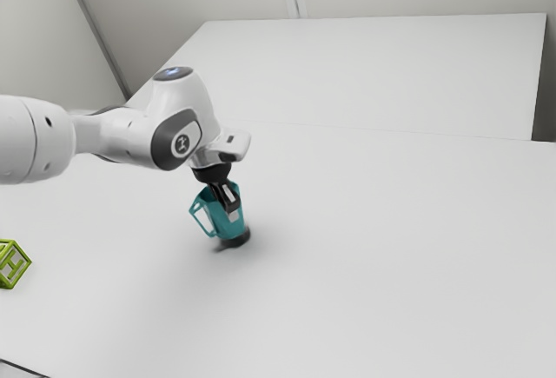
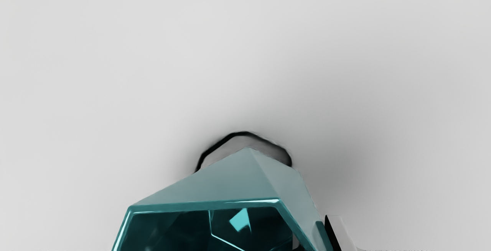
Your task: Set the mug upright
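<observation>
- Left of centre in the exterior view, the teal mug stands mouth up on its dark foot, its body leaning a little; whether the foot sits flat on the table cannot be told.
- The black gripper reaches down over the mug's upper part (how wide it stands, or whether it grips, cannot be told).
- The handle points toward the frame's left edge, where a green open-sided cube sits well apart.
- At risk: a mug let go on one edge of its foot could topple; a gripper snagging wall or handle in withdrawal (an easy catch) could drag it over.
</observation>
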